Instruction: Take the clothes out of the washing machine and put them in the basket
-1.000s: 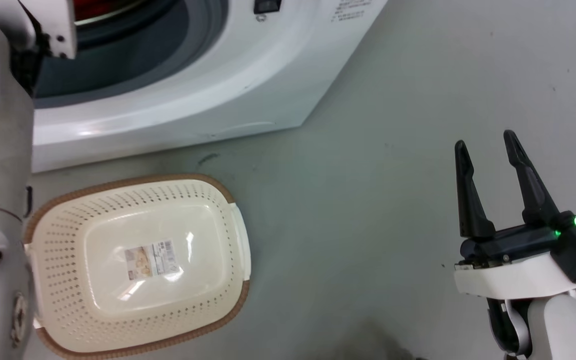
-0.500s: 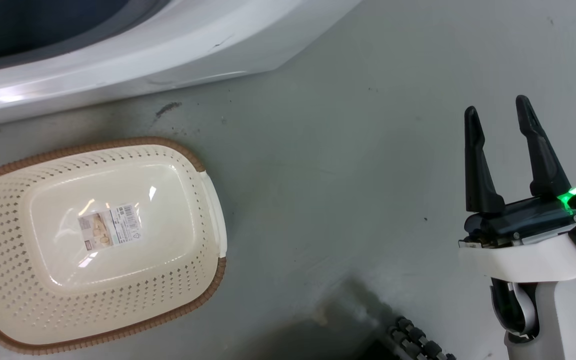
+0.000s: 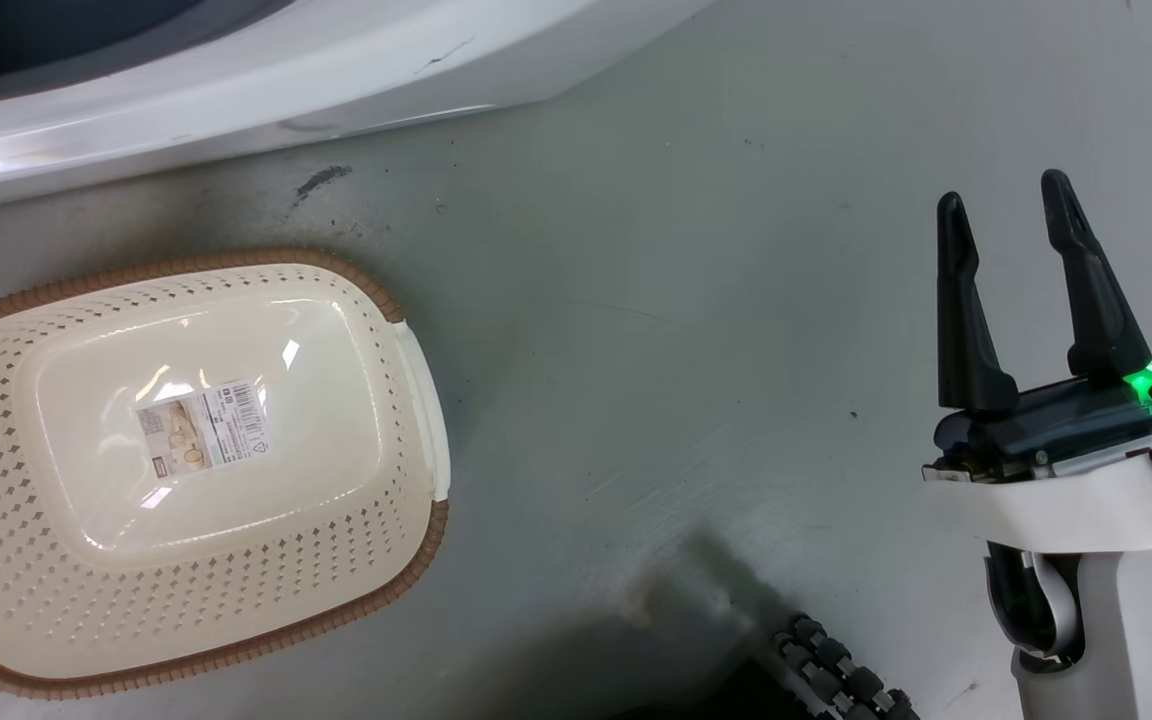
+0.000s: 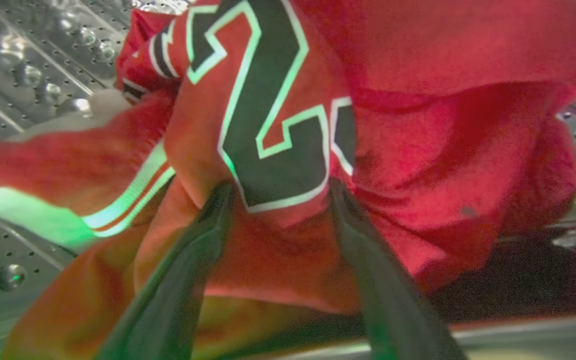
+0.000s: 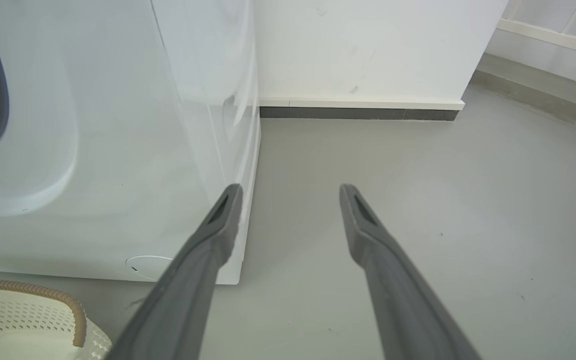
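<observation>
In the left wrist view my left gripper (image 4: 279, 187) is inside the washing machine's steel drum (image 4: 33, 60). Its fingers are spread open and pressed into the red clothes (image 4: 443, 155), with a fold of the numbered jersey (image 4: 268, 125) lying between them. The head view shows the cream basket (image 3: 336, 560) on the floor at the left, holding nothing, just below the white washing machine (image 3: 336, 70). My right gripper (image 3: 1004, 190) hovers open over bare floor at the right, holding nothing. In the right wrist view that gripper (image 5: 290, 190) points past the washing machine's corner (image 5: 118, 150), with the basket's rim (image 5: 75, 315) at the lower left.
Grey floor stretches between the basket and my right gripper, with a dark scuff (image 3: 321, 180) near the machine's foot. A ribbed black part (image 3: 836, 670) of my base shows at the bottom. A white wall with a dark baseboard (image 5: 358, 112) stands beyond the machine.
The head camera has tilted down: the machine's opening and my left forearm have slid out of the picture. The right gripper stays open and sits slightly higher in view.
</observation>
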Motion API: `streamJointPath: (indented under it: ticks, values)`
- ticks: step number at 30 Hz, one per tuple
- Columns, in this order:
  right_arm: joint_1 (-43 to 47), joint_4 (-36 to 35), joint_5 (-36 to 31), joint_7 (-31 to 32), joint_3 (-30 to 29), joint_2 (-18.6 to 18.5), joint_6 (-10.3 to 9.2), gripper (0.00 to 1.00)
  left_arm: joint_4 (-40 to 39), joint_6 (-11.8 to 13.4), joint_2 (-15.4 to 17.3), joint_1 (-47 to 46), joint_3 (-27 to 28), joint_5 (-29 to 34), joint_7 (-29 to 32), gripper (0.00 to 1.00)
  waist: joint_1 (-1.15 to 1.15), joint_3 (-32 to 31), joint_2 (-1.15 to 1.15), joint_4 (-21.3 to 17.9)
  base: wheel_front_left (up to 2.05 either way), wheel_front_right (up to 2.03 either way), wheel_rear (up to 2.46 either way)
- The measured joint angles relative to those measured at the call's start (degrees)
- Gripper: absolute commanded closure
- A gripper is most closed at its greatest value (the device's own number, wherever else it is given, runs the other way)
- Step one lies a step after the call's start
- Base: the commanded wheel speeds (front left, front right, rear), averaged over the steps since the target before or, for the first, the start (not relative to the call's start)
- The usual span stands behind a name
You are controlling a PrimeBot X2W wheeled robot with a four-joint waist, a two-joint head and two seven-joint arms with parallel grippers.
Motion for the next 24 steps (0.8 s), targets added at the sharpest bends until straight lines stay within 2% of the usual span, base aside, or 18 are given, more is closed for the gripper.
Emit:
streamJointPath:
  ticks: [12, 24]
  values:
    - [0.19, 0.65, -0.77, 0.00, 0.41, 0.00, 0.00, 0.00, -0.62, -0.01, -0.04, 3.25, -2.91, -3.61, -7.79, 1.00, 0.00, -3.75, 0.00, 0.76, 0.00, 0.00, 0.00]
    - [4.06, 2.25, -4.82, 0.00, 0.35, 0.02, 0.00, 0.00, -2.05, -0.01, -4.49, 16.42, -5.57, -10.06, -24.34, 1.00, -0.01, -13.84, 0.00, 4.20, 0.00, 0.00, 0.00]
